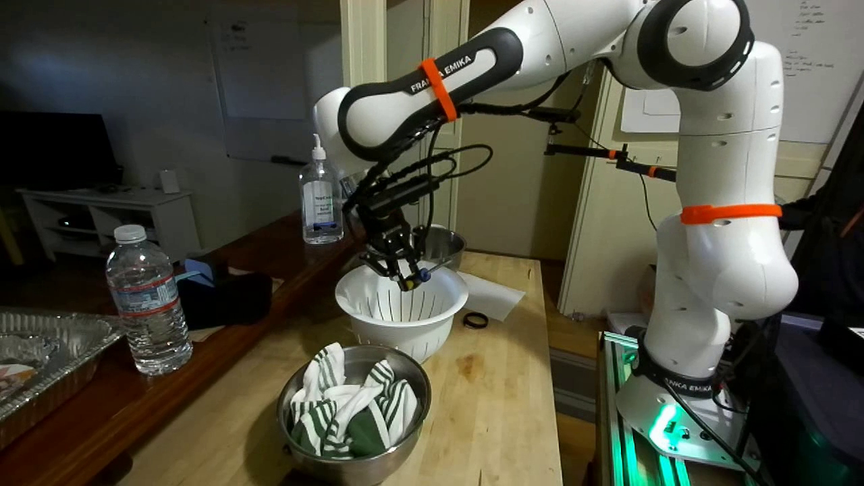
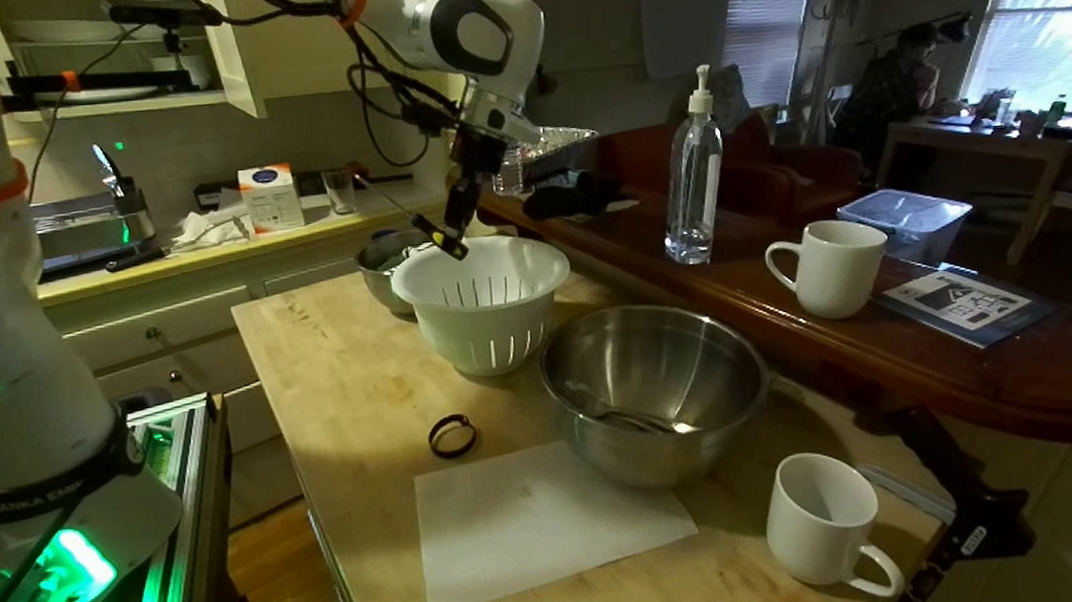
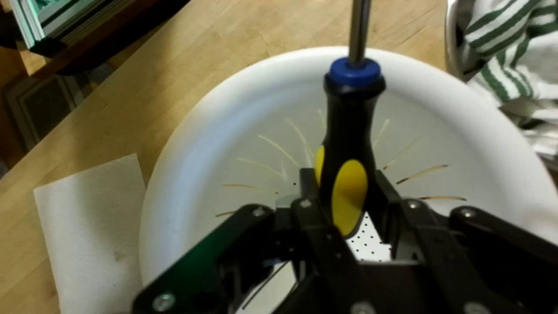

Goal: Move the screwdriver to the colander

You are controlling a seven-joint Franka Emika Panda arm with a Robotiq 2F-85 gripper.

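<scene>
The white colander (image 1: 398, 334) stands upright on the wooden table in both exterior views (image 2: 486, 338). It fills much of the wrist view (image 3: 170, 187). The screwdriver (image 3: 348, 126) has a black handle with yellow patches, a blue collar and a metal shaft; the shaft tip is cut off in the wrist view. My gripper (image 3: 346, 185) is shut on the handle and holds the screwdriver over the colander's opening. In both exterior views the gripper (image 1: 399, 266) hangs near the colander's rim, with the screwdriver (image 2: 435, 235) tilted, its shaft pointing up and outward.
A steel bowl (image 1: 351, 466) with a green-and-white striped cloth stands close beside the colander. A larger steel bowl (image 2: 663, 454) stands on its other side. A paper sheet (image 2: 544, 525), a black ring (image 2: 452, 437) and a white mug (image 2: 816, 518) are on the table.
</scene>
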